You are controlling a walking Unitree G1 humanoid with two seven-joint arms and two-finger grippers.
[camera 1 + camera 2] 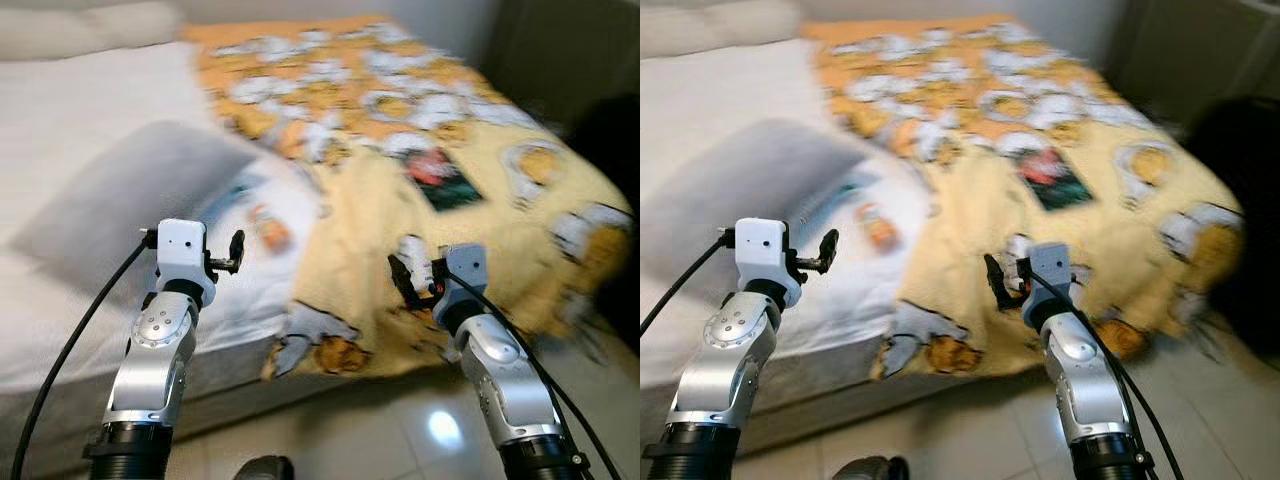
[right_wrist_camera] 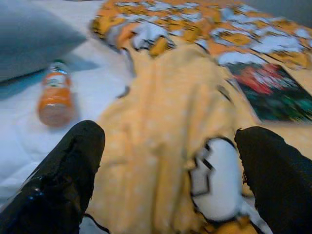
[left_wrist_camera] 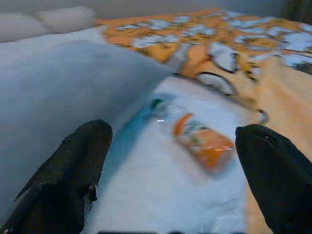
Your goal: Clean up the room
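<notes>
**A:** Blurry head views, so the robot looks to be on the move, both arms raised toward the bed (image 1: 60, 330). Left tool (image 3: 170, 161) is released, fingers spread wide, nothing between them.

**B:** And it's aimed straight at the orange bottle (image 3: 200, 136), lying on its side on the white sheet, just beside the grey pillow (image 1: 130, 200). My guess is that's the pickup.

**A:** Right tool (image 2: 168, 165)?

**B:** Also released, empty, hovering over the yellow cartoon blanket (image 1: 480, 200), which is rumpled and hangs over the bed's edge toward the floor (image 1: 400, 430).

**A:** Looks like the arms are held up ready to reach. Anything else loose?

**B:** A dark printed thing, maybe a packet (image 1: 440, 178), lies flat on the blanket, too blurred to name.

**A:** Soft bedding, glossy tiled floor, dark corner on the robot's right.
</notes>
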